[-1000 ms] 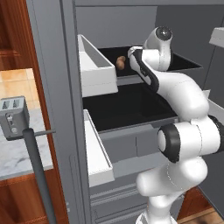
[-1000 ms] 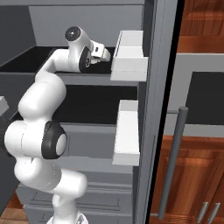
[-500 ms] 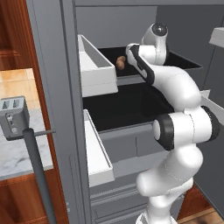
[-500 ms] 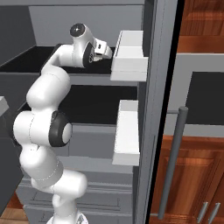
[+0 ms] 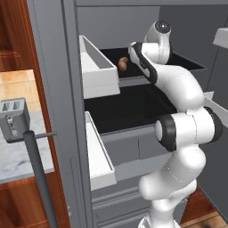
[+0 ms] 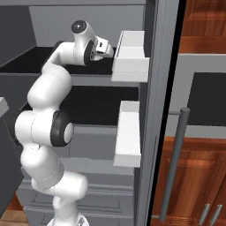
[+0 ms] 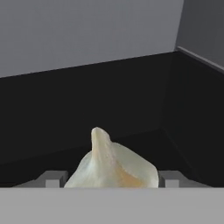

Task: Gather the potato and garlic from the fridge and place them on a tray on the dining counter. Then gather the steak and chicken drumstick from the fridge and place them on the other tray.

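Between the spread fingers of the tool, on the fridge's dark shelf, sits unlabelled garlic.

Flat, even rendered light (soft shadows), dark shelves, slightly blurry.

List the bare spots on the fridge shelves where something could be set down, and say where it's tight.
Free: the lower black shelf, bare up to the left door bin. Tight: the upper shelf, where the gripper straddles the garlic and a brown item lies by the upper door bin.
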